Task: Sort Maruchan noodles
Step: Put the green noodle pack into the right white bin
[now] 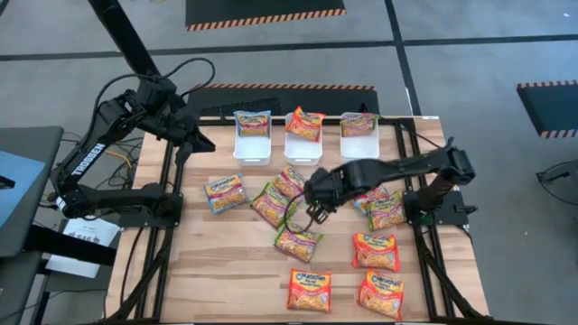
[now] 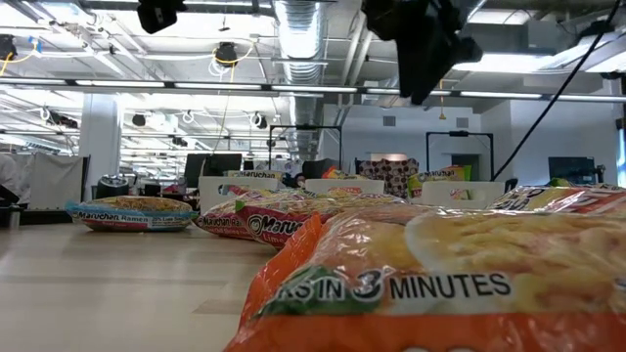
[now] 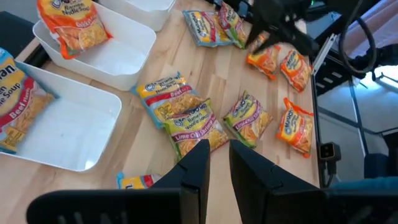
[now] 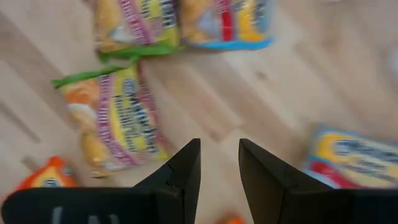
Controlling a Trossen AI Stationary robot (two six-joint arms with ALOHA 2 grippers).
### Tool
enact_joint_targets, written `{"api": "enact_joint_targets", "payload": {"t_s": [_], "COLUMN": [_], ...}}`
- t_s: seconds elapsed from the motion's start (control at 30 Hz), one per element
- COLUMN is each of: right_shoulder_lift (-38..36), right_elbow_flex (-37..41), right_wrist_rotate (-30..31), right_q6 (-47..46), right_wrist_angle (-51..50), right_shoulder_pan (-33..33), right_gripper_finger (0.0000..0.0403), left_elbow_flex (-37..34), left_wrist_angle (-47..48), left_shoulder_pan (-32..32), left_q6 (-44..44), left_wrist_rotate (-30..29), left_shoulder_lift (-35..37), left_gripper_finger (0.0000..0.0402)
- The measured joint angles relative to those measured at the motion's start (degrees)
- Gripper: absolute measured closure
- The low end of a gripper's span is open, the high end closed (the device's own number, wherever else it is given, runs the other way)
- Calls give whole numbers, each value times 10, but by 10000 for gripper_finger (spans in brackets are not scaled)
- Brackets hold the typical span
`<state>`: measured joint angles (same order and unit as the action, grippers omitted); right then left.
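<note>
On the wooden table (image 1: 226,271), Maruchan packets (image 1: 298,242) lie scattered, three more each in a white tray (image 1: 252,147) at the far edge. The nearest orange packet (image 2: 440,284) reads "IN 3 MINUTES"; a blue one (image 2: 129,212) reads "Maruchan Ramen". The right gripper (image 1: 313,217) hovers over the middle, fingers (image 4: 184,177) apart, holding nothing. The left gripper (image 3: 214,163) waits near the trays, fingers slightly apart, empty.

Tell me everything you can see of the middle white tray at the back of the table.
The middle tray is a white, plastic-looking rectangular bin with low walls, standing flat at the table's far edge between two matching trays. One glossy orange-red noodle packet lies in its far end; the near part is bare. No hand touches it.
</note>
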<state>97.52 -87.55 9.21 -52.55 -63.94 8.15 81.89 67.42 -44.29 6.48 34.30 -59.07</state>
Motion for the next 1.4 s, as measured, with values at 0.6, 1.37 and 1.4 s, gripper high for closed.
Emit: {"api": "enact_joint_targets", "payload": {"t_s": [0.6, 1.37, 1.4], "right_shoulder_lift": [-27, -26, -26], "right_elbow_flex": [243, 244, 244], "right_wrist_rotate": [-76, -155, -154], "right_q6": [12, 179, 184], "right_wrist_angle": [641, 645, 641], "right_shoulder_pan": [-68, -173, -170], "right_gripper_finger": [271, 193, 194], "left_elbow_flex": [0, 0, 0], "left_wrist_angle": [10, 9, 9], "left_shoulder_pan": [0, 0, 0], "left_q6": [14, 9, 9], "left_wrist_rotate": [1, -2, -2], "left_shoulder_lift": [0, 0, 0], "left_gripper_finger": [355, 355, 355]}}
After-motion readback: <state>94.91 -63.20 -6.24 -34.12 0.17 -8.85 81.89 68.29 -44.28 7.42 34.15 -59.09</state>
